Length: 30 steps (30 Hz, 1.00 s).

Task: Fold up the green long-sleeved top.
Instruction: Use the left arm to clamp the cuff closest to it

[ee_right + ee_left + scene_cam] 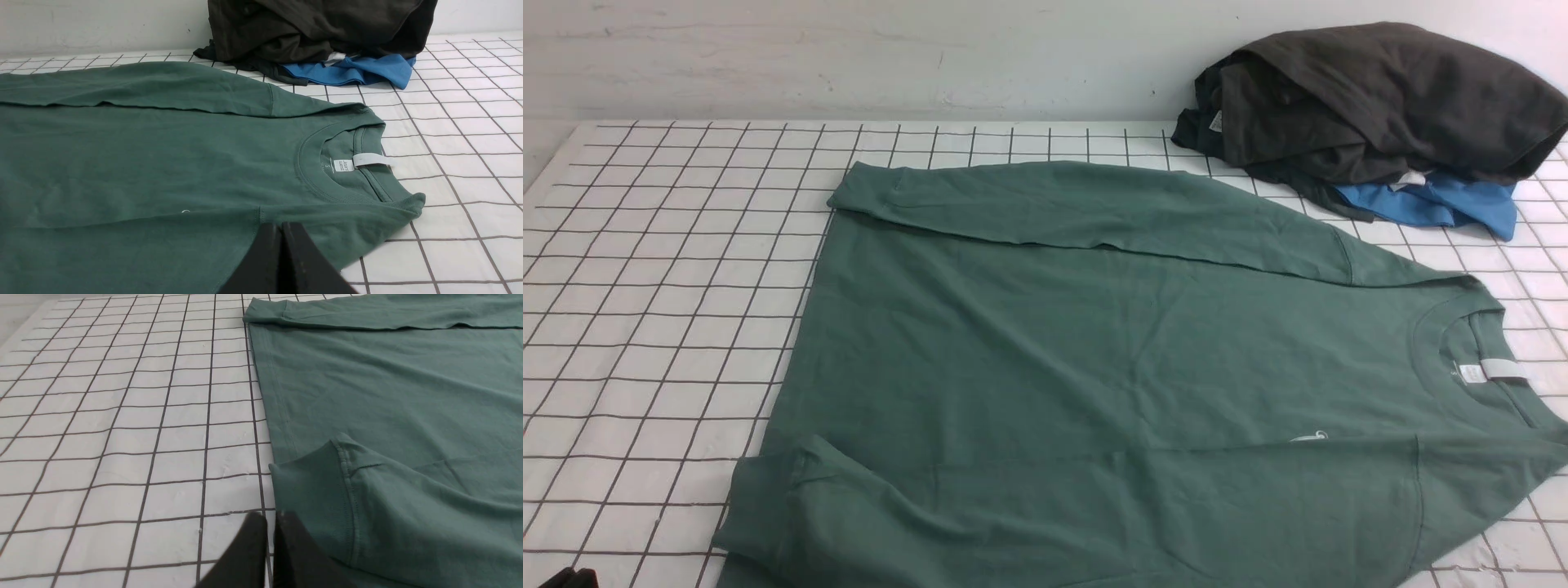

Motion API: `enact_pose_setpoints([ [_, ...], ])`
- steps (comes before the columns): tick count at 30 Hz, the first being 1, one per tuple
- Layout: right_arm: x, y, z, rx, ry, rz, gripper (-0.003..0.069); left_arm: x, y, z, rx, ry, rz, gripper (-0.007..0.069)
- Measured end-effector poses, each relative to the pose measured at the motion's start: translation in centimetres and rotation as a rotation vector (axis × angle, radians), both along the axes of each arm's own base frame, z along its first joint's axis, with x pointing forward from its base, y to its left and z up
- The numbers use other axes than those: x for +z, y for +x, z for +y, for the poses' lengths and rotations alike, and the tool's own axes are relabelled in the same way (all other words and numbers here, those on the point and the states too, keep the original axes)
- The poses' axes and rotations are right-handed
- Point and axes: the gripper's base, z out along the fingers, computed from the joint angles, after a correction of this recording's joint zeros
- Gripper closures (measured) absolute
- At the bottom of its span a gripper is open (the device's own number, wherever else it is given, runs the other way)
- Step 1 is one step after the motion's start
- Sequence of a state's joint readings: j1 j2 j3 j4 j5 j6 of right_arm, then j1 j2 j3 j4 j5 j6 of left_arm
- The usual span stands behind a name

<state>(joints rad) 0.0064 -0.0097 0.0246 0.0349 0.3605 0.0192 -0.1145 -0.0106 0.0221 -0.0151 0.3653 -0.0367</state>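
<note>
The green long-sleeved top [1094, 367] lies flat on the checked table, neck to the right, with its white neck label [1490, 371] showing. Its far sleeve [1094, 208] is folded across the body, and the near sleeve's cuff [314, 490] rests at the near left hem corner. My left gripper [270, 516] is shut and holds nothing, its tips just off that cuff's edge over the checked cloth. My right gripper [281, 224] is shut, its tips over the top [143, 155] by the near shoulder seam, with no cloth pinched between them.
A dark grey-brown garment [1380, 98] is heaped on a bright blue one [1437, 204] at the far right corner against the wall. The white cloth with black grid lines [662, 286] covers the table to the left of the top.
</note>
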Motion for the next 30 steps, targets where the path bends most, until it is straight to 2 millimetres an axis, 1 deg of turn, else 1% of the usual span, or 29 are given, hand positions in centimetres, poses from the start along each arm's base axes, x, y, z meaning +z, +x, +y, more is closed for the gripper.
enact_pose_setpoints([
  [22,0.00,0.00,0.00,0.000,0.000,0.000,0.0671,0.00,0.00,0.00,0.000,0.001,0.000,0.0609],
  [30,0.00,0.00,0.00,0.000,-0.001,0.000,0.0671,0.01,0.02,0.05,-0.007,0.041,-0.009,0.0609],
])
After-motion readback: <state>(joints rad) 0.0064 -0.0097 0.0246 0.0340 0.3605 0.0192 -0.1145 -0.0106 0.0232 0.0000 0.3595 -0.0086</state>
